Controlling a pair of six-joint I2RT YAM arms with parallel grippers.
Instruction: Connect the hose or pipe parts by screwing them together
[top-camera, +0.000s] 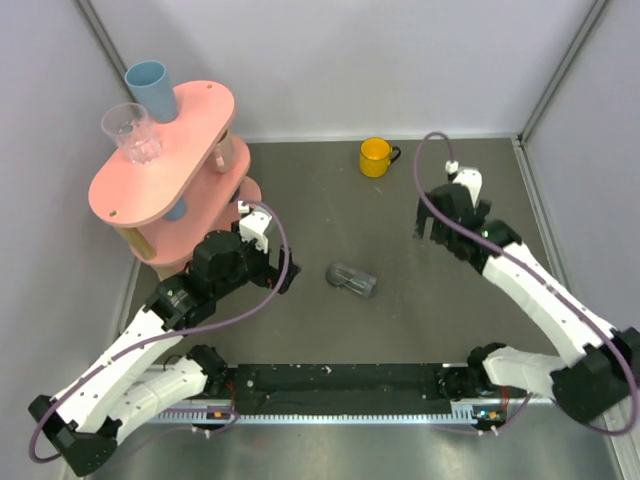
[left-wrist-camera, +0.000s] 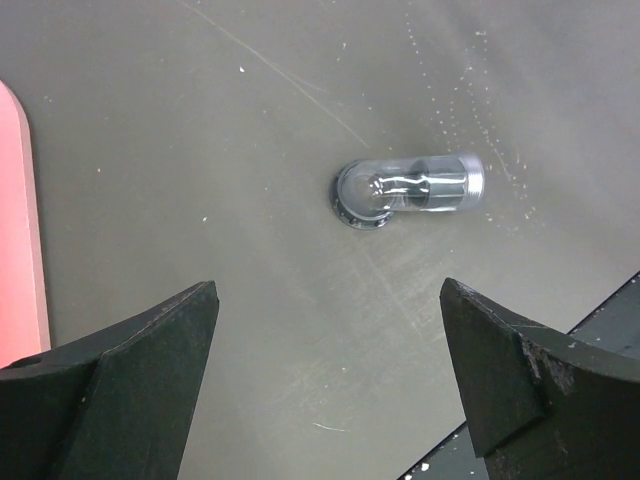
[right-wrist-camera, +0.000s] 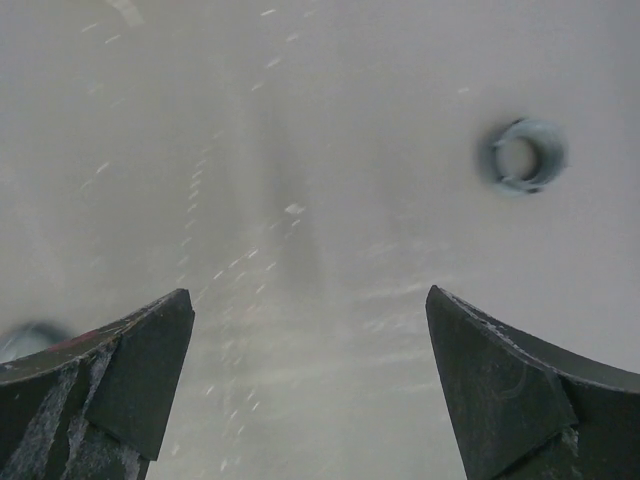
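A grey semi-transparent pipe part (top-camera: 352, 279) lies on its side in the middle of the dark table. In the left wrist view this stubby cylinder (left-wrist-camera: 420, 186) has a dark ring (left-wrist-camera: 358, 211) at its left end. My left gripper (top-camera: 283, 272) stands open just left of it, and the fingers (left-wrist-camera: 150, 360) have only bare table between them, short of the part. My right gripper (top-camera: 428, 226) is open to the right of the part, over bare table. A small grey ring-like nut (right-wrist-camera: 521, 155) lies beyond its right finger; the top view does not show it.
A yellow mug (top-camera: 375, 157) stands at the back of the table. A pink tiered stand (top-camera: 200, 120) at the back left carries a blue cup (top-camera: 150, 88) and a clear glass (top-camera: 132, 132). Grey walls close in the left, back and right sides.
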